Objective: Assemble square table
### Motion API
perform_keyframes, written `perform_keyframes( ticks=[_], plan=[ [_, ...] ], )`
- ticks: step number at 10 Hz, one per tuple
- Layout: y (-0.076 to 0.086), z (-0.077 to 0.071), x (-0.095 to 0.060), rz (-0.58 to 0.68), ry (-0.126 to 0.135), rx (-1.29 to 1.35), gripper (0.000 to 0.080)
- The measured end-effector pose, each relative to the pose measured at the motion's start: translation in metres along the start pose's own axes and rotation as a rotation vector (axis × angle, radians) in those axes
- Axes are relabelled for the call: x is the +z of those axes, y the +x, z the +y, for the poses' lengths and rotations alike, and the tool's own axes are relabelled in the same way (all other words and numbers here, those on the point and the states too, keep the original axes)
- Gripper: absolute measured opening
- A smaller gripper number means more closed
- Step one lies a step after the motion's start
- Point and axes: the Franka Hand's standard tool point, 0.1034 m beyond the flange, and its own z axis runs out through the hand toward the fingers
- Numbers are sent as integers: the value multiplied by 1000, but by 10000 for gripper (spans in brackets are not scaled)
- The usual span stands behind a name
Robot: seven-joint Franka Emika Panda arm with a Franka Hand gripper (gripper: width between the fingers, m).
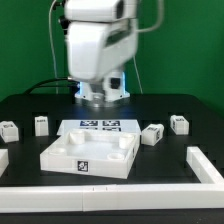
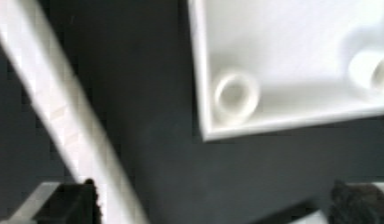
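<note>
The square table's white slab [image 1: 90,155] lies hollow face up at the front middle of the black table, a tag on its near edge. In the wrist view one corner of the slab [image 2: 295,50] shows with two round sockets. Four small white legs lie loose: two at the exterior view's left [image 1: 10,130] [image 1: 41,125] and two at its right [image 1: 152,133] [image 1: 179,123]. My gripper [image 1: 100,98] hangs high near the slab's front right corner. It is open [image 2: 210,205], with dark table and parts of white bars between the fingertips [image 2: 363,200].
The marker board [image 1: 100,126] lies flat just behind the slab. Long white bars fence the work area at the front [image 1: 110,200], at the exterior view's right [image 1: 205,165] and at its left [image 1: 3,160]. One bar [image 2: 56,110] runs diagonally past one fingertip in the wrist view.
</note>
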Motion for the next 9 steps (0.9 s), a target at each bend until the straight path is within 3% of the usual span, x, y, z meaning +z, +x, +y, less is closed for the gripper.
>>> perform_keyframes(
  ticks=[2, 3, 4, 7, 8, 9],
  plan=[
    [-14, -33, 25, -8, 30, -97, 650],
    [-21, -44, 40, -3, 25, -92, 650],
    [-22, -45, 39, -7, 36, -87, 650],
    [-22, -45, 40, -6, 37, -87, 650],
    [-23, -49, 47, 10, -14, -81, 650],
    [-28, -72, 63, 32, -68, -61, 650]
  ],
)
